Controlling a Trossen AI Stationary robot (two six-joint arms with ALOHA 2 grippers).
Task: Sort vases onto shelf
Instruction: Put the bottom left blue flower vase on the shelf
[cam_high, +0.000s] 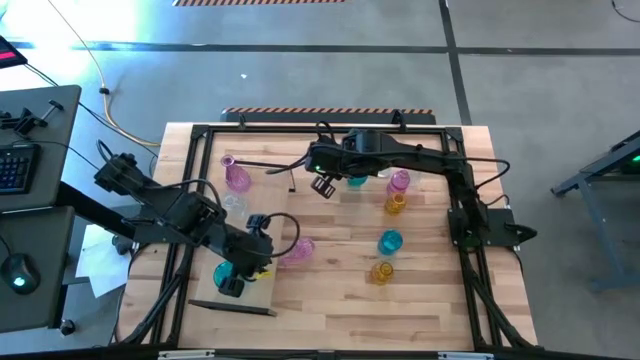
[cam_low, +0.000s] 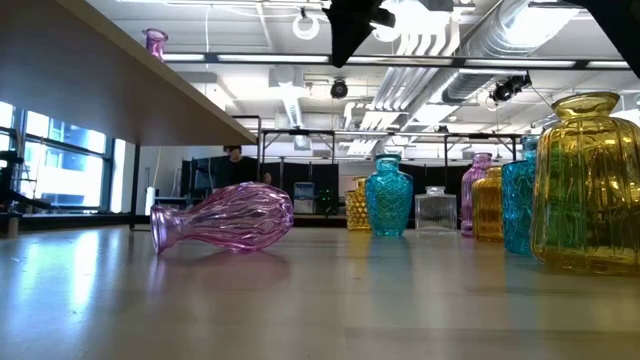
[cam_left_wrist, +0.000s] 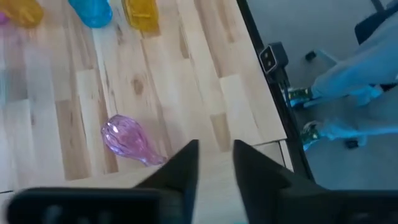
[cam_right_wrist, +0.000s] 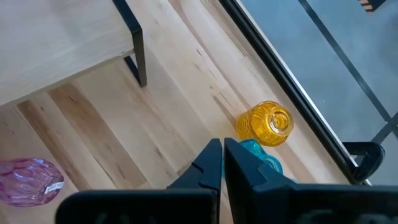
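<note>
The shelf (cam_high: 262, 292) is a pale board on the table's left part; the right wrist view shows its end and a dark leg (cam_right_wrist: 140, 57). On it stand a teal vase (cam_high: 222, 272) and, farther back, a pink vase (cam_high: 237, 178). My left gripper (cam_left_wrist: 214, 163) hovers nearly shut over the shelf's near end, just right of the teal vase, with nothing between its fingers. A pink vase (cam_left_wrist: 127, 140) lies on its side on the table ahead of it. My right gripper (cam_right_wrist: 222, 155) hangs shut and empty above the table's far middle, over a teal vase (cam_right_wrist: 264, 160) and an amber vase (cam_right_wrist: 264, 124).
Upright vases stand on the table's right half: pink (cam_high: 399, 182), amber (cam_high: 395, 203), teal (cam_high: 390, 242), amber (cam_high: 382, 271). A black frame (cam_high: 300, 128) runs round the table's edges. Bare wood lies in the near middle. A person shows in the room behind (cam_low: 232, 160).
</note>
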